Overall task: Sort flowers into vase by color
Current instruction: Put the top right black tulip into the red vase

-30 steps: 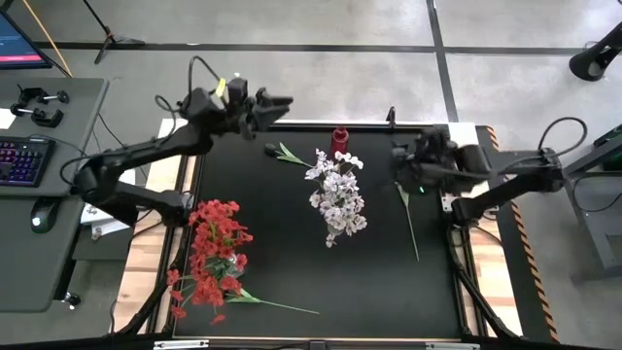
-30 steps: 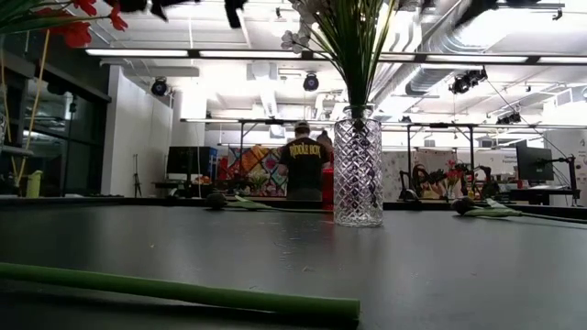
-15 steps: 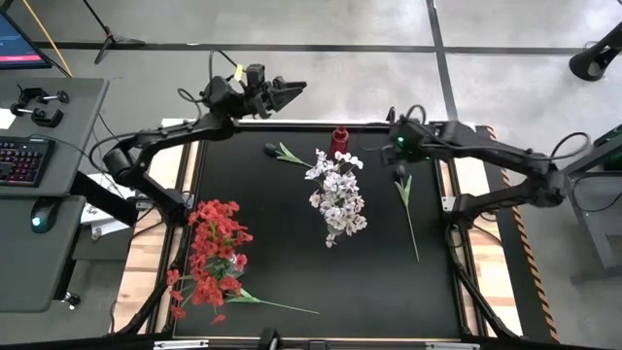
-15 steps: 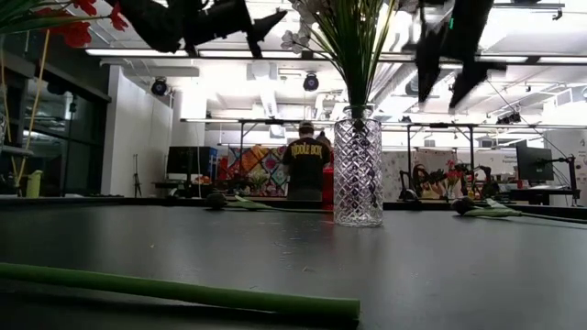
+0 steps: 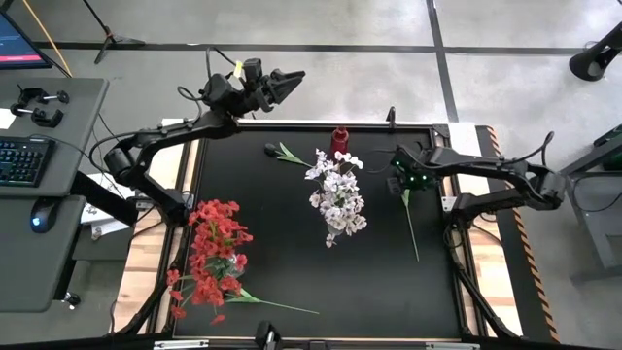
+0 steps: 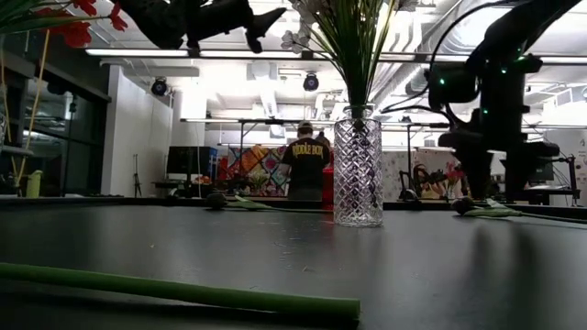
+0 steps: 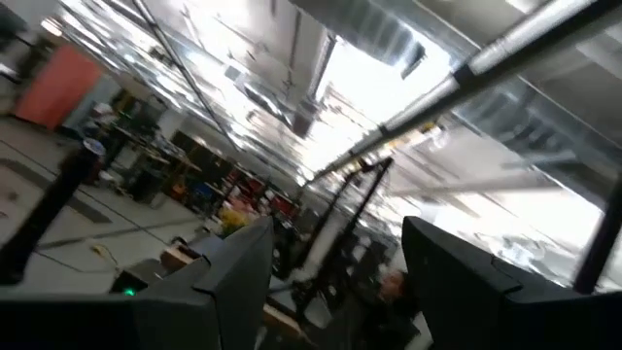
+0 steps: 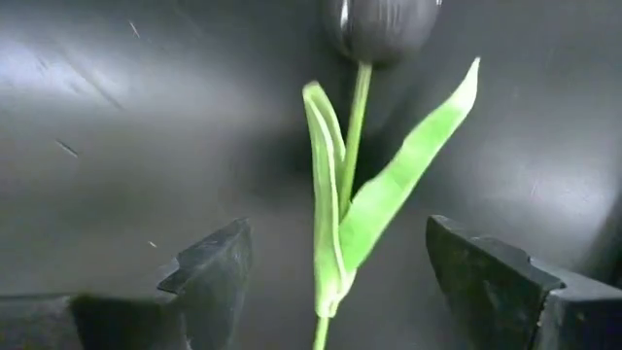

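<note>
Right tool (image 8: pixel 335 267) spread wide, held low over dark-bloomed flower (image 8: pixel 355 185) lying flat on black worktop (image 5: pixel 272 253), right side; stem seen between fingers, untouched. Near-black bloom, thin green stem, two long leaves. Left tool (image 5: pixel 284 82) spread, raised beyond far-left edge.

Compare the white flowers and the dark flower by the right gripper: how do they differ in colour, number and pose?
The white flowers are a full bunch of pale blooms; the dark flower is one near-black bloom. The white flowers stand in a clear glass vase; the dark flower lies flat on the black table, its stem between the open fingers of the right gripper, not yet gripped. Both have thin green stems.
</note>
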